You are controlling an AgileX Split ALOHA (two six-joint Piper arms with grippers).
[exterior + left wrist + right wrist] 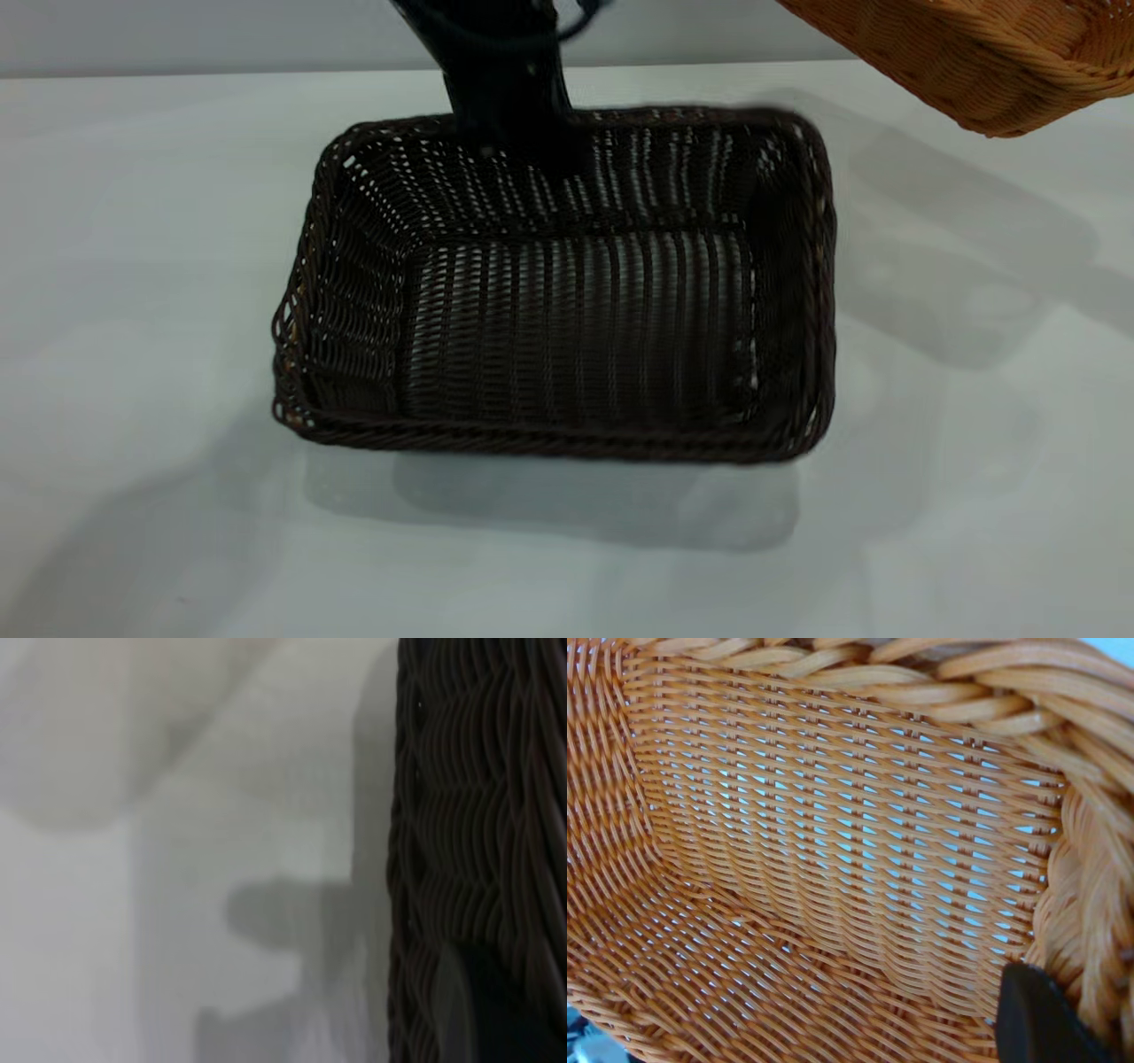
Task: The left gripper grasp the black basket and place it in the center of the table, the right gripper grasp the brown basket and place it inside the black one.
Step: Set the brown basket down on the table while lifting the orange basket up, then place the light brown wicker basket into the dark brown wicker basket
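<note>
1. Centrally, the black basket is held above the table, open side up.
2. Left tool: a blurred dark shape at the basket's far rim; whether its fingers are clamped cannot be told.
3. Brown basket: raised clear of the table at the exterior view's upper right, tilted.
4. Right tool: one dark finger against that basket's inner wall beside the rim; it is clamped on the rim.

A pale grey wall behind the far edge, perhaps plain and unmarked.
</note>
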